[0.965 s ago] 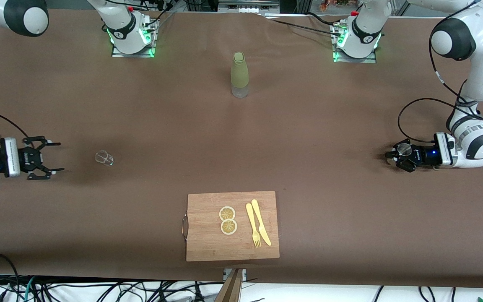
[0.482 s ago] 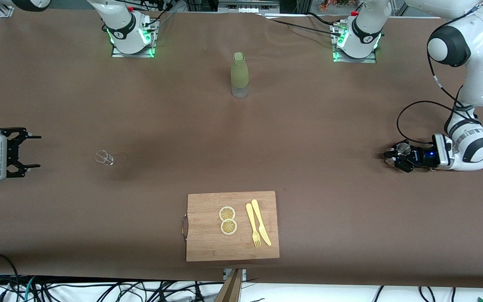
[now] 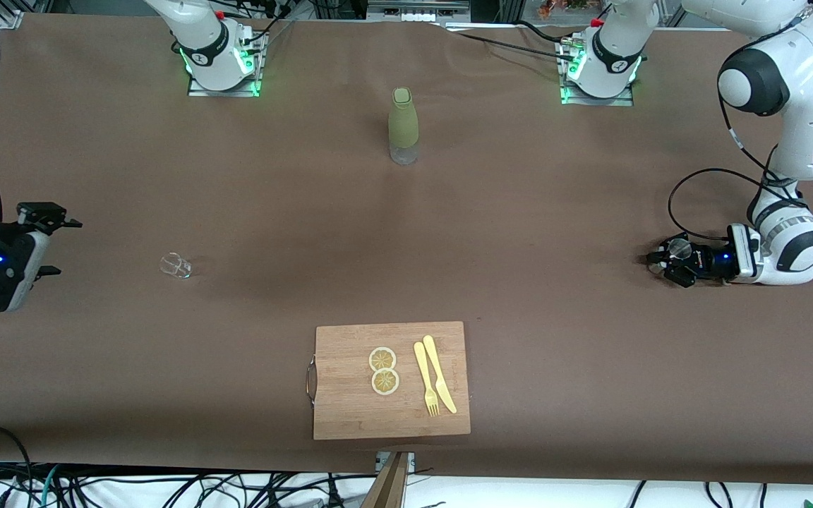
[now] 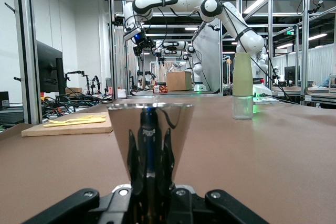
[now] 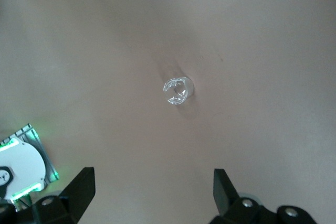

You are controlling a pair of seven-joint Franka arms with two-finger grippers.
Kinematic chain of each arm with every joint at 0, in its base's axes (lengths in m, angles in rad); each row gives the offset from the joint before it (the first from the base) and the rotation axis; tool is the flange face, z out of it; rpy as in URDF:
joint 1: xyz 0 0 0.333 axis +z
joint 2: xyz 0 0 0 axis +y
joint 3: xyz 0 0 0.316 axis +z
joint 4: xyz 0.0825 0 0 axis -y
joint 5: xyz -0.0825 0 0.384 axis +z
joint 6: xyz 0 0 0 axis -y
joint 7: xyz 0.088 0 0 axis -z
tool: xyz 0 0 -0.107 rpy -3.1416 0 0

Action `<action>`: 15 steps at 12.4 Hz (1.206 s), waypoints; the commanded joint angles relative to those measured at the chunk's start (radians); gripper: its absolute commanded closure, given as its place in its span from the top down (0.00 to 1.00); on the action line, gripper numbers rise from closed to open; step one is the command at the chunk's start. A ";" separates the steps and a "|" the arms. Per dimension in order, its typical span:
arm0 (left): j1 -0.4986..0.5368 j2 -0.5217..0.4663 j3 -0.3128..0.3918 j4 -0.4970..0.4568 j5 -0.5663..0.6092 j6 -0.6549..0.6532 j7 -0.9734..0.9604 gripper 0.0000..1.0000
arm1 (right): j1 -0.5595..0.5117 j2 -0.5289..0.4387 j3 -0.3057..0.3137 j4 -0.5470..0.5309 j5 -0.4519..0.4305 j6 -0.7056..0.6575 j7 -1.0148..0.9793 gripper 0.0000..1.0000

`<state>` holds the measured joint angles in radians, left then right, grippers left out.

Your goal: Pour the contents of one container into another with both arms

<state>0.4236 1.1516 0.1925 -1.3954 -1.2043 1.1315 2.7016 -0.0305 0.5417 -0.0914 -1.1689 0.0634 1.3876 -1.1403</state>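
Note:
A bottle (image 3: 403,125) in a green sleeve stands mid-table near the arms' bases; the left wrist view shows this bottle (image 4: 242,90) too. A small clear glass (image 3: 176,265) stands toward the right arm's end, and it also shows from above as the glass (image 5: 177,92). My right gripper (image 3: 61,247) hangs open beside that glass, well apart from it, its fingers (image 5: 84,187) spread with nothing between them. My left gripper (image 3: 666,264) lies low at the left arm's end, shut on a small shiny tapered cup (image 3: 678,248), seen close as the cup (image 4: 149,124).
A wooden cutting board (image 3: 350,409) lies near the front edge with two lemon slices (image 3: 383,370), a yellow fork (image 3: 425,381) and a knife (image 3: 440,374). Brown table (image 3: 519,212) lies bare between the bottle, the glass and the board.
My right gripper has drawn back from the clear glass toward the right arm's end of the table and turned. The left gripper has hardly shifted, still shut on the cup.

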 commanded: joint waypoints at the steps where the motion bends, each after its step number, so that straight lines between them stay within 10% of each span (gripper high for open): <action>1: 0.012 0.022 0.004 0.036 0.015 -0.035 0.032 0.00 | 0.059 -0.069 -0.001 -0.069 -0.054 0.002 0.184 1.00; 7: 0.017 0.031 0.004 0.036 0.015 -0.032 0.033 0.13 | 0.144 -0.089 0.002 -0.124 -0.092 0.021 0.535 1.00; 12: 0.017 0.033 0.004 0.036 0.015 -0.032 0.033 1.00 | 0.168 -0.091 0.007 -0.144 -0.086 0.082 0.854 1.00; 15: 0.017 0.031 0.010 0.036 0.019 -0.033 0.032 1.00 | 0.193 -0.088 0.007 -0.144 -0.080 0.122 1.089 1.00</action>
<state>0.4343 1.1606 0.1938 -1.3923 -1.2043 1.1264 2.7017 0.1447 0.4897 -0.0892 -1.2702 -0.0115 1.4803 -0.1700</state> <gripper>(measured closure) 0.269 0.000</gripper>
